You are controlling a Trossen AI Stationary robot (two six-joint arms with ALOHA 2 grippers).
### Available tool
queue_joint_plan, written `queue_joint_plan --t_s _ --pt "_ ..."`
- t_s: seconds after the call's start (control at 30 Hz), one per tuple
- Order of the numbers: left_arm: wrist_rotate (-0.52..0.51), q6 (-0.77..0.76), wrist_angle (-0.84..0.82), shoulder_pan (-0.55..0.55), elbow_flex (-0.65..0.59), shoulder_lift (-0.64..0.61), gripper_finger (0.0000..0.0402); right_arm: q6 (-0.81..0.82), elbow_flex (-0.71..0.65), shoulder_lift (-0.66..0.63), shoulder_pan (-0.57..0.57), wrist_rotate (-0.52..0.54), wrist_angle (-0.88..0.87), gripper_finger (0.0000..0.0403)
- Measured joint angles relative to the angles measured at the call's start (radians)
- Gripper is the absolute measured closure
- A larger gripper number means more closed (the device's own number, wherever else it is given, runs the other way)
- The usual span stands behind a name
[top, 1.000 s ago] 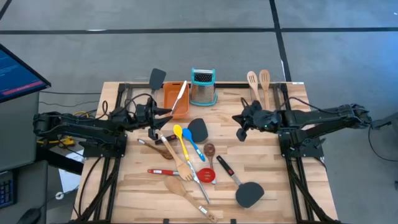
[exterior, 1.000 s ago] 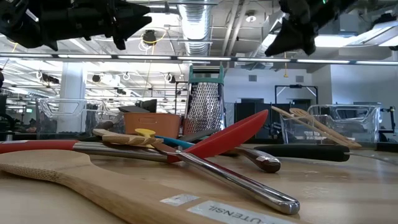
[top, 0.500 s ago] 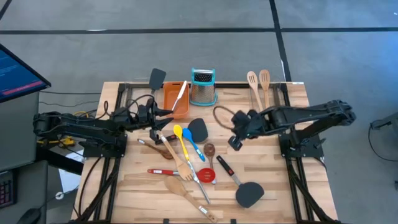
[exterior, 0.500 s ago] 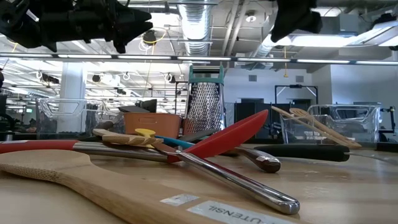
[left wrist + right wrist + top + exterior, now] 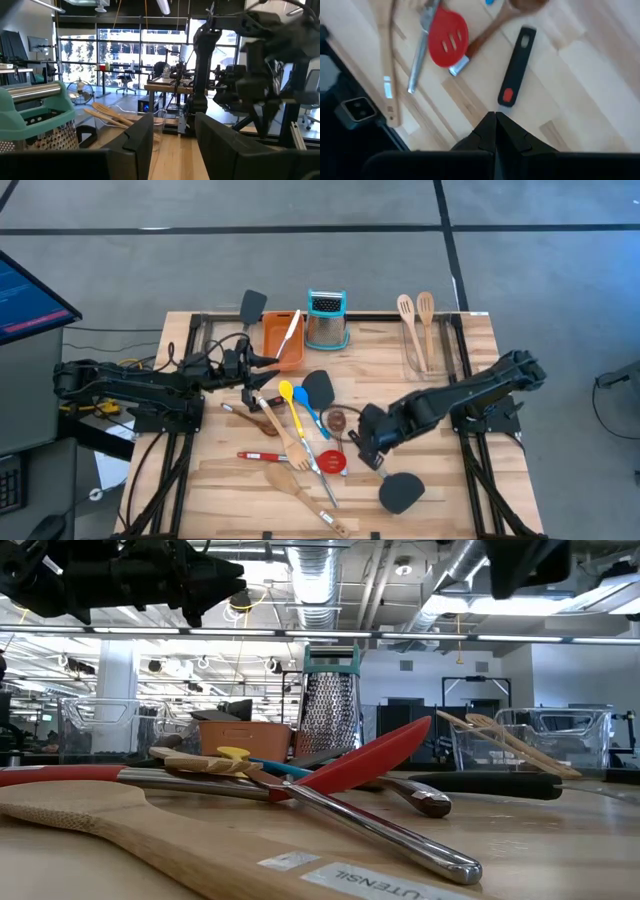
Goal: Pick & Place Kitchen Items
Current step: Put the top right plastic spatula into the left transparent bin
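Both fingers of the right tool (image 5: 495, 131) press together, empty, above the black turner (image 5: 516, 66); an orange tray (image 5: 283, 340) holds a spatula (image 5: 290, 332).

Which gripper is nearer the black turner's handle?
Right. The right gripper hangs shut just above the black turner's handle; the left gripper waits across the table beside the orange tray.
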Motion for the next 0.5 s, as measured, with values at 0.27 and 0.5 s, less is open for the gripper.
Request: queue_joint_plan --t_s 0.27,0.5 --pt "0.0 0.0 0.001 0.0 0.0 0.0 0.027 0.144 0.0 0.12 0.053 -0.065 0.003 0.0386" --pt "0.0 0.0 -0.007 0.0 0.0 0.0 0.027 0.113 0.0 0.215 0.043 -0.178 -0.024 0.032"
